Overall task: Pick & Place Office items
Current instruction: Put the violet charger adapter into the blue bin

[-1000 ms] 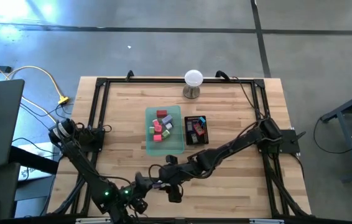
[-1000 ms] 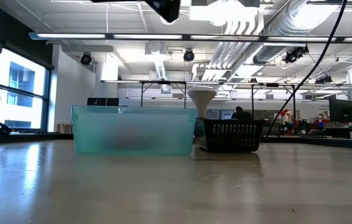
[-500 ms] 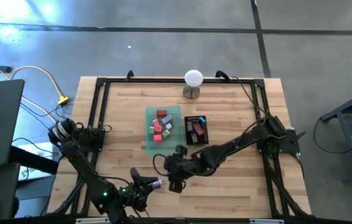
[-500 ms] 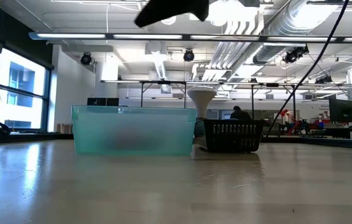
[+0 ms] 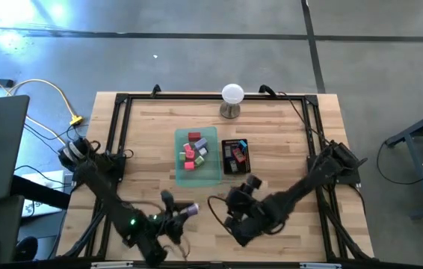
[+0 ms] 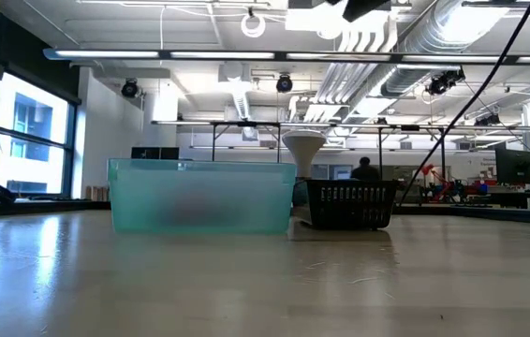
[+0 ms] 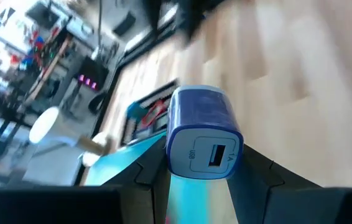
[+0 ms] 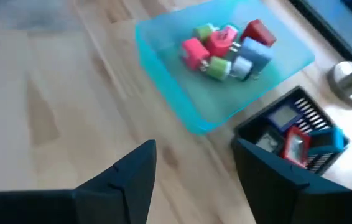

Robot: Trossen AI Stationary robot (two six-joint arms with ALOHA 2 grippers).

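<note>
My left gripper (image 5: 188,211) hovers over the near middle of the table, shut on a blue-purple USB charger block (image 7: 202,132). My right gripper (image 5: 235,200) is just to its right, open and empty, its fingers (image 8: 132,177) aimed toward the trays. The other office items, pink, red, green and blue blocks (image 8: 226,45), lie in the translucent teal tray (image 5: 210,173). More items, red and blue (image 8: 300,144), sit in the black mesh tray (image 5: 235,169) beside it. My left gripper pinches the charger block between its two fingers, one on each side face (image 7: 175,140). The end with the USB port (image 7: 216,155) faces back toward the wrist. The block is lifted clear of the table.
A white cone-shaped shade on a metal stand (image 5: 232,97) is at the far edge, behind the trays. A black frame (image 5: 119,127) runs around the table top. Bare wood lies left of the teal tray and along the near edge. In the low view both trays (image 6: 199,197) stand mid-table.
My right gripper has drawn away from my left gripper, toward the table's right and far side, and now faces the trays. My left gripper has kept the charger block and has shifted slightly toward the far edge, its arm swinging about.
</note>
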